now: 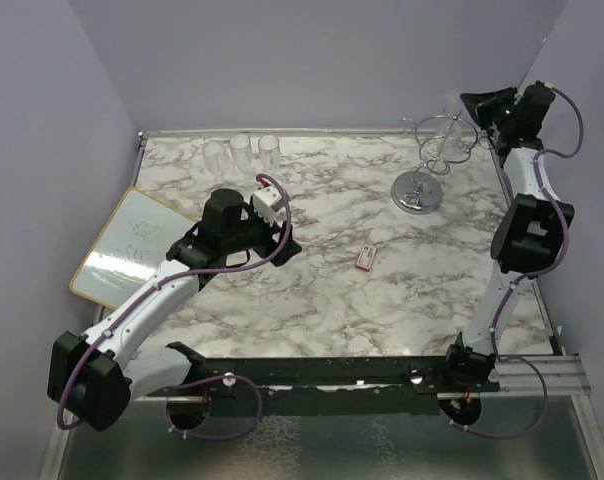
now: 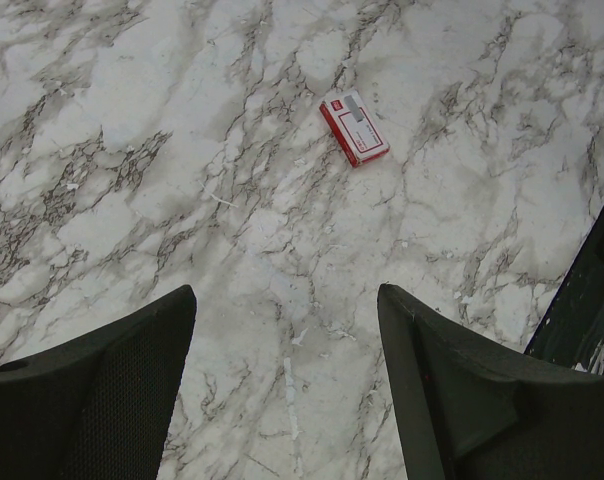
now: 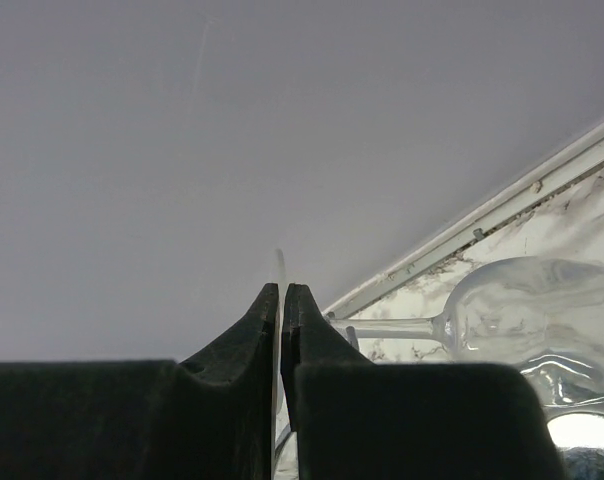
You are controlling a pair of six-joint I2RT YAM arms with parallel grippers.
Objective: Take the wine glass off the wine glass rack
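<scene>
My right gripper (image 3: 281,292) was pressed nearly together at the far right corner of the table (image 1: 332,300). Between its fingers stood a thin sliver of clear glass that I took for the foot of the wine glass (image 3: 522,305), seen edge-on, so I judged it pinched by that foot alone. The glass hung at the top of the wire rack (image 1: 419,190), which stood just in from the same corner, close to the side wall. In my right wrist view its long axis ran along the stem, from the foot at my fingers out to the right, with the bowl pointing away from me. From above the glass was too faint to tell its tilt. My left gripper (image 2: 285,300) was spread wide over the bare middle of the table with nothing in it, and a small red and white box (image 2: 354,128) lay ahead of it. The hold looked slight to me: smooth glass caught on a narrow rim could slide out or twist if I pulled quickly. Drawn the wrong way, the foot might snag on the wire ring and drag or tip the light rack. A swinging bowl could also knock the post, or the second glassy shape I saw just below it.
</scene>
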